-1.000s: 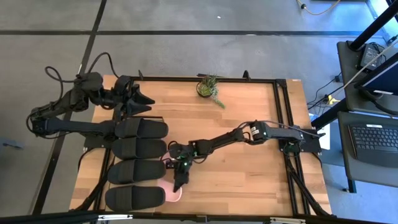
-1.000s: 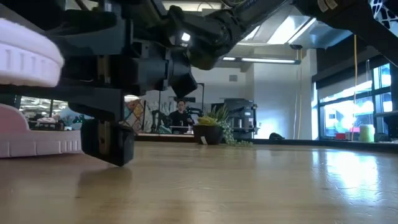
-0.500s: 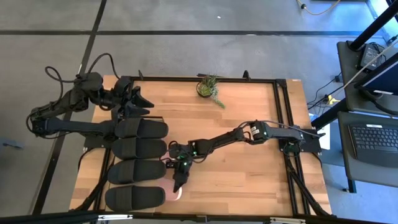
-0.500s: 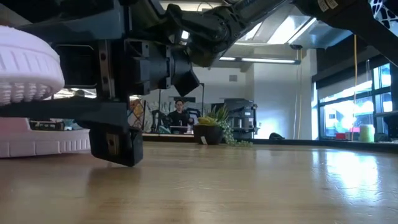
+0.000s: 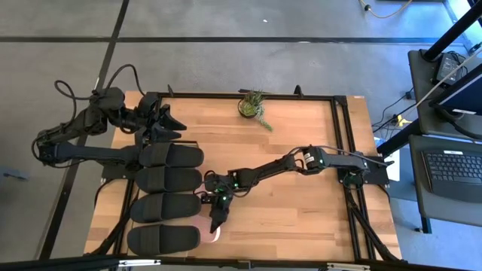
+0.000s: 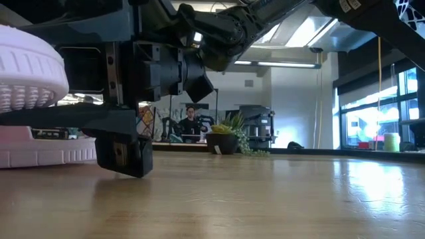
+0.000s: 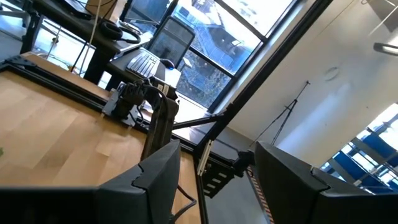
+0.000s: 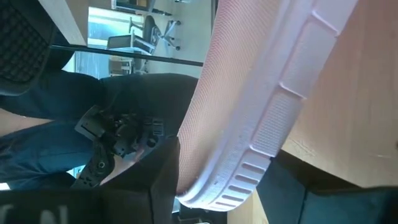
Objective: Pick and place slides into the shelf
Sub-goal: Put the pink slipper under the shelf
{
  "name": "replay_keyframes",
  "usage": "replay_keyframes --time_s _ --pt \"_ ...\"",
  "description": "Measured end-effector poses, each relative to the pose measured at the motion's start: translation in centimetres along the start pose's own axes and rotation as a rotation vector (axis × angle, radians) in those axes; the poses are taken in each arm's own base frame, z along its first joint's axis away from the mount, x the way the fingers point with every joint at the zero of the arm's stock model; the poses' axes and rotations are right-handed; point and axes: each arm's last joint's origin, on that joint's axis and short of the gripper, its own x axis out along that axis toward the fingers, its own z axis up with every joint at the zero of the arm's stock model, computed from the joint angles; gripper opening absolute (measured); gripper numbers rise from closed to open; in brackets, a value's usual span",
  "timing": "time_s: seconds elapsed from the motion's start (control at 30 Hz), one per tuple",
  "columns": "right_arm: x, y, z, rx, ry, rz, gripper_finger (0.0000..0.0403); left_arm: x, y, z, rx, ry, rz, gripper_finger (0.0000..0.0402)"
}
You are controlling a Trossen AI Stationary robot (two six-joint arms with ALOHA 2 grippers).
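Several black slides (image 5: 169, 179) lie side by side on the shelf (image 5: 123, 197) at the table's left. A pale pink slide (image 5: 210, 235) shows beside the nearest black one. My right gripper (image 5: 214, 223) reaches there and is open, its fingers on either side of that pink slide's end (image 8: 249, 112). In the low view this slide (image 6: 26, 66) is tilted, tread showing, above a second pink slide (image 6: 40, 149) that rests flat on the tabletop. My left gripper (image 5: 172, 120) waits open above the table's far left corner, pointing level. My right gripper has the pink slide's rounded end (image 8: 217, 186) between its two fingers, which come slanting down from the table's right. One finger (image 8: 163, 177) lies close against the sole edge. I cannot tell whether either finger touches the slide.
A small potted plant (image 5: 252, 105) stands at the table's far edge. Bare wooden tabletop (image 5: 294, 218) stretches across the middle and right. A dark frame (image 5: 343, 135) borders the table. A person (image 6: 192, 123) sits far off in the room behind.
My right gripper has opened around the pink slide's end while staying in place. In the low view its lower finger has shifted slightly away from the slide, and the slide's end has sunk a little, showing more tread.
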Motion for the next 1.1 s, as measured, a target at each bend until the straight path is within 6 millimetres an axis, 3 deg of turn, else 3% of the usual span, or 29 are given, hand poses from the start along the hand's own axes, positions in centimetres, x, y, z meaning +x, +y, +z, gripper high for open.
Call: replay_keyframes --time_s 0.33,1.1 --pt "-0.01 0.19 0.12 -0.115 -0.008 0.016 0.0187 0.0 0.0 0.0 0.0 0.0 0.0 0.0199" --pt "-0.44 0.46 0.04 -0.02 -0.062 -0.089 0.0187 -0.01 0.0 0.0 0.0 0.0 0.0 0.0199"
